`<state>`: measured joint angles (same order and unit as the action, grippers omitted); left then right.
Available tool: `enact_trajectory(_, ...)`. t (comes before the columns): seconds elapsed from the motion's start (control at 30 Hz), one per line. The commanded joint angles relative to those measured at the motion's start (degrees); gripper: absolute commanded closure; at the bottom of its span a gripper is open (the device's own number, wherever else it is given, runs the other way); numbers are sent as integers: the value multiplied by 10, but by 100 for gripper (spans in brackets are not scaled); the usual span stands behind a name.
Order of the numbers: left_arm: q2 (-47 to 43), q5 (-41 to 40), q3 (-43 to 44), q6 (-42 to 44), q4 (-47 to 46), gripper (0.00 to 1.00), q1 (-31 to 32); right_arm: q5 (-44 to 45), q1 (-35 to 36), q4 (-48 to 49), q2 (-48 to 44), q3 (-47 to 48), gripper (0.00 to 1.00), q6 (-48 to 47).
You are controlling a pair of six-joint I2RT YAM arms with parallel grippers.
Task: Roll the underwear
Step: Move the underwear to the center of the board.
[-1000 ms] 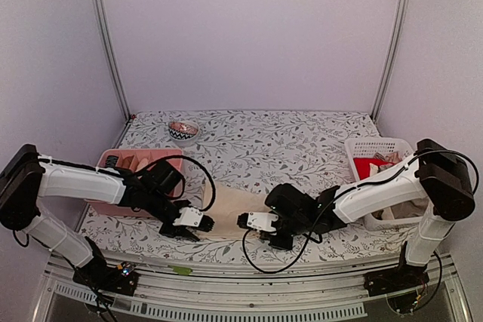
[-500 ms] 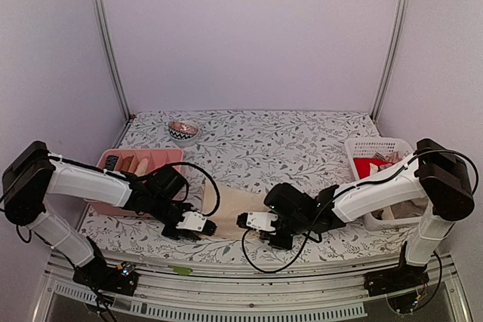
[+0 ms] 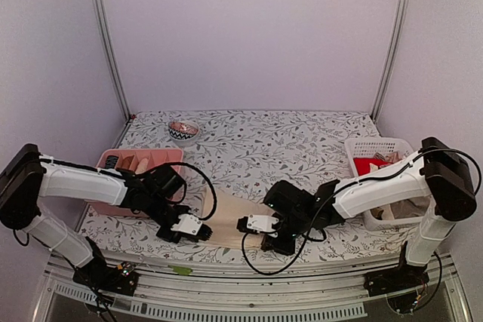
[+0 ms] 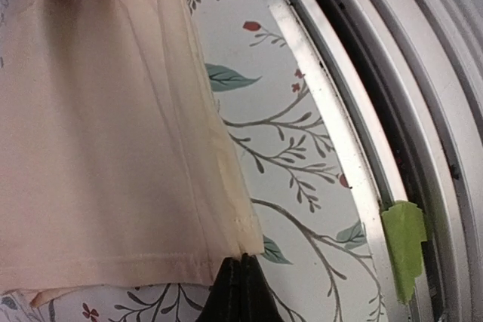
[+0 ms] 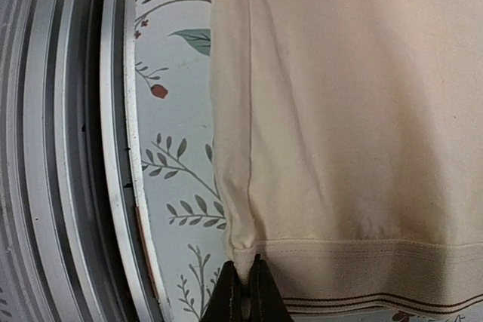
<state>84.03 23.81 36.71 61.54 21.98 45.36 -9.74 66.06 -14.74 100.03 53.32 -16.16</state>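
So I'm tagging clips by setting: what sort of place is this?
Likely a robot test cell, not a home: lilac walls on aluminium posts, a floral tablecloth with beige underwear spread on it, and a pink divided tray and white basket at the sides.

Floral table (image 3: 287, 141) — underwear (image 3: 230, 215), pink tray (image 3: 140, 153), bowl (image 3: 183, 132), basket (image 3: 377, 143).

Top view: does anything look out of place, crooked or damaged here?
Only a scrap of green tape on the metal rail at the near edge looks stray. The underwear lies flat, left claw and right claw pinching its near corners.
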Motion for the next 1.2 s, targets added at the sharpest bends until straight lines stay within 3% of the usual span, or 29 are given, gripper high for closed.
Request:
enact_trajectory(0.0, -36, 58, 34, 24, 101, 100, 5, -92, 3, -62, -31, 13, 100, 51)
enact_trajectory(0.3, -49, 105, 86, 45, 208, 100, -4, -162, -12, -100, -48, 35, 100, 55)
enact_trajectory(0.47, -51, 101, 50, -6, 105, 94, 2, -156, -20, -93, -13, 32, 100, 44)
enact_trajectory(0.77, -30, 83, -7, -26, 9, 71, 32, -141, -20, -94, -1, 22, 100, 35)
enact_trajectory(1.17, 15, 9, -21, -39, -31, 70, 95, -136, -20, -88, -7, 12, 100, 46)
